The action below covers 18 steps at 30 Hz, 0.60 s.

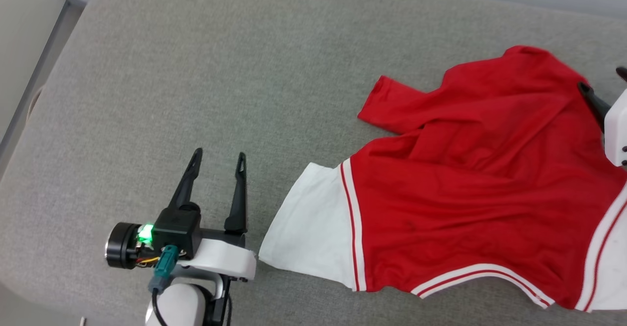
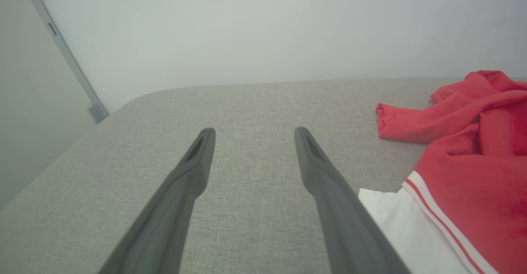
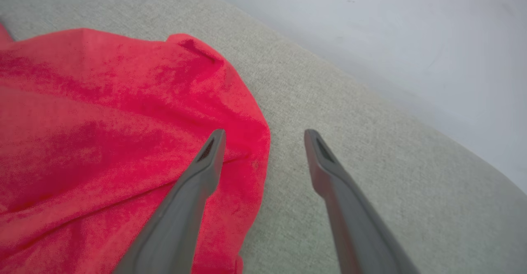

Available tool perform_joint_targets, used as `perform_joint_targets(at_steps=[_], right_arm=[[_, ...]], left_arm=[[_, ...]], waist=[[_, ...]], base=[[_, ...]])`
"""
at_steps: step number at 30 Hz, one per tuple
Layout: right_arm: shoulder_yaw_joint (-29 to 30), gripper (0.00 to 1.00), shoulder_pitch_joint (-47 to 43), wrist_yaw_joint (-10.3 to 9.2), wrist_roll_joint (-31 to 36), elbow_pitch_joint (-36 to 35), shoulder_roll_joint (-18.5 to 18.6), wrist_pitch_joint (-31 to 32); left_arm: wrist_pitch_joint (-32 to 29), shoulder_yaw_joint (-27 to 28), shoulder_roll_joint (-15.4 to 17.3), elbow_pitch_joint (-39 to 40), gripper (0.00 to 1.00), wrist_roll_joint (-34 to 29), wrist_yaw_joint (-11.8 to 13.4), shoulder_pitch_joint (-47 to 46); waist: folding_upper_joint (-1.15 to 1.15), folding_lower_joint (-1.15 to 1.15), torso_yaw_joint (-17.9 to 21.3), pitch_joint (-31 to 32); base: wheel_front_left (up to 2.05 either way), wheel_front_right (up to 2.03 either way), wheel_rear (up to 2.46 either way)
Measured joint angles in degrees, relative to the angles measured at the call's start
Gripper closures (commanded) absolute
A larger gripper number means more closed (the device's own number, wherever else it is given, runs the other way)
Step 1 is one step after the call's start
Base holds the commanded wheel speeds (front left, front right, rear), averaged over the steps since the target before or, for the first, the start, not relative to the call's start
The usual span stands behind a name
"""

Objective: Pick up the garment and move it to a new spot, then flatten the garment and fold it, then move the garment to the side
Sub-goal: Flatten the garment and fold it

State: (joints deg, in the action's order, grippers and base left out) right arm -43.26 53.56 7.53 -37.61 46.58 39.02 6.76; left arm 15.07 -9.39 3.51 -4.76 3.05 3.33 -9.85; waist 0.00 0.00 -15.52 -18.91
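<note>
Red jersey-style garment [image 1: 465, 179] with white sleeves and red-and-white striped trim lies rumpled on a grey fabric-covered surface [image 1: 196, 71]. It spreads across the 3 to 5 o'clock part of the head view, showing plain red cloth. One white sleeve [image 1: 308, 223] points toward 9 o'clock, and a folded red flap [image 1: 392, 103] juts toward 10 o'clock. The robot's left gripper [image 1: 219, 155] hovers over bare grey fabric at 7 o'clock. Its two dark fingers are spread wide and hold nothing, with the tips aimed at 12 o'clock, just beside the white sleeve but apart from it. The right gripper [image 1: 602, 78] enters at the 3 o'clock edge, over the garment's far corner. In the right wrist view its jaws stand wide apart and empty. One finger [image 3: 197, 183] is over the red cloth and the other over the grey surface, with the garment's edge running between them. Whether either finger touches the cloth cannot be told. A pale wall [image 2: 263, 26] rises behind the surface at 12 o'clock in the left wrist view
</note>
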Motion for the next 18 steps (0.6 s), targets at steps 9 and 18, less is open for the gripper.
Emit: perform_joint_targets(at_steps=[9, 18], right_arm=[[8.7, 0.00, -7.4, 0.00, 3.8, -3.4, -1.9, -17.8], [27.4, 0.00, -22.7, -0.01, 13.2, -15.2, -9.3, -21.4]], left_arm=[[0.0, 1.9, 2.2, 0.0, 0.00, 0.4, -2.7, 1.6], [-0.6, 1.7, 6.7, -3.3, 0.00, 2.4, -7.5, 0.2]], waist=[[0.00, 0.00, 3.5, 5.6], [0.00, 0.00, 5.7, 10.0]], base=[[0.00, 0.00, 0.00], [0.00, 0.00, 0.00]])
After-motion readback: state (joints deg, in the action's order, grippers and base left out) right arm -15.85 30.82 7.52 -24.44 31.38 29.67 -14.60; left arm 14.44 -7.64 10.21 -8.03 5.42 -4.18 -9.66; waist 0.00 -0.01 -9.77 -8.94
